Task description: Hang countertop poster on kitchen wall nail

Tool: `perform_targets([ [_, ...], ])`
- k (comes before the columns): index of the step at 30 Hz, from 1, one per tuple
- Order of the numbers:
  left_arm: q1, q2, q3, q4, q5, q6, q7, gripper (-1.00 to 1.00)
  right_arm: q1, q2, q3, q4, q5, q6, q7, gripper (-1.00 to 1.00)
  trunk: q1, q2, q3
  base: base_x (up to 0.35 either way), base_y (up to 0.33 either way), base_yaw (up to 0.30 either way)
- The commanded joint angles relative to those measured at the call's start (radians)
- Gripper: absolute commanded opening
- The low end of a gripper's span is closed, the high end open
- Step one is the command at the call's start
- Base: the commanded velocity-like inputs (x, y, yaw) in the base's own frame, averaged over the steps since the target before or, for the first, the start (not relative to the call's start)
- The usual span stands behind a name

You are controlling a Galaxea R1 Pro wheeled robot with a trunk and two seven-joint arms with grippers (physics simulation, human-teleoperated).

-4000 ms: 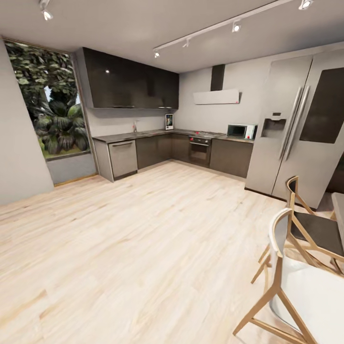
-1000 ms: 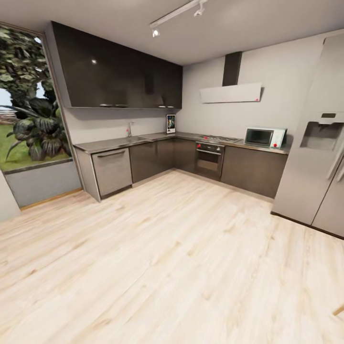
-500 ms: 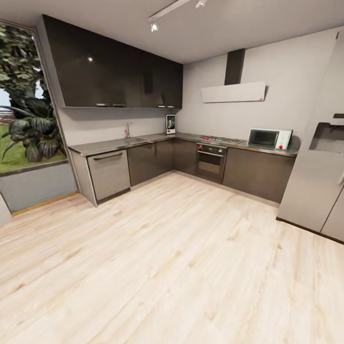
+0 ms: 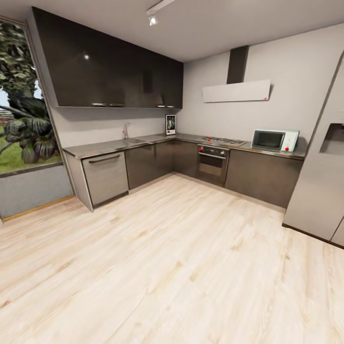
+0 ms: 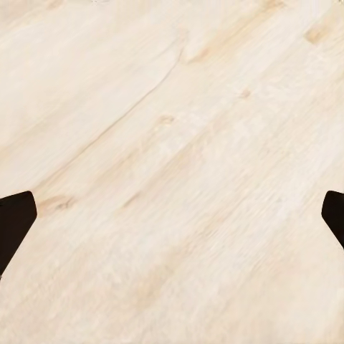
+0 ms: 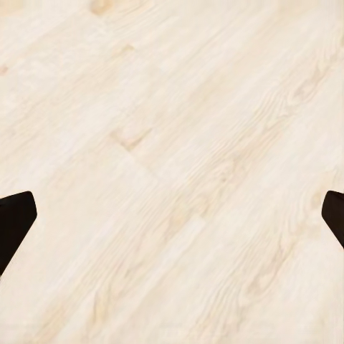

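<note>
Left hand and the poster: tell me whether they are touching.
Apart. The left wrist view shows the left hand open over bare wooden floor, while the head view shows the poster standing far off on the kitchen countertop.

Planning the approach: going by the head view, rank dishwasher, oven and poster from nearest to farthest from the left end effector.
The left end effector hangs over the floor, at the robot.
1. Dishwasher, at the countertop's left end.
2. Oven, under the hob, right run.
3. Poster, in the far corner.
</note>
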Motion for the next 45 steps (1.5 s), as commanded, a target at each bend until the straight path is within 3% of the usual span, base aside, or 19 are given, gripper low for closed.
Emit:
perform_targets([
  [1, 0.0, -0.001, 0.002, -0.001, -0.001, -0.001, 0.0, 1.0, 0.0, 0.0, 0.0, 0.001, 0.001, -0.003, 0.0, 1.0, 0.001, 0.0, -0.001, 0.334, 0.0, 0.0],
  [45, 0.0, -0.001, 0.003, -0.001, -0.001, -0.001, 0.001, 1.0, 0.0, 0.0, 0.0, 0.002, 0.001, -0.003, 0.0, 1.0, 0.001, 0.0, -0.001, 0.334, 0.0, 0.0],
])
